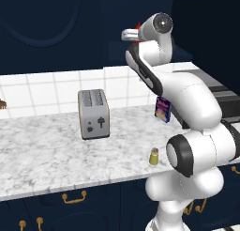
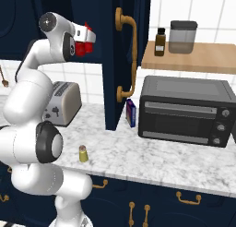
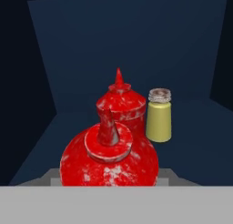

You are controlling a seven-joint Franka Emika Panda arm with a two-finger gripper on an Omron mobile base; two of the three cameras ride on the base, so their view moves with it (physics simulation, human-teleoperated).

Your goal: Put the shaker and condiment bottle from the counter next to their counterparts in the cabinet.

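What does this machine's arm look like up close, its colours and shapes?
The arm is built from thick, rounded, glossy white segments, joined by dark black bands and round end caps with a grey disc, like the one at its top joint. Its end effector is a small white block. No cables or markings show.

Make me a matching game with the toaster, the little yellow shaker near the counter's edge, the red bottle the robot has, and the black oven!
Things:
1. toaster
2. olive shaker
3. red bottle
4. black oven

Places:
A. held in the gripper, up at the cabinet
B. near the counter's front edge
C. under the wooden shelf
D. by the tiled wall

Pairs: 1-D, 2-B, 3-A, 4-C
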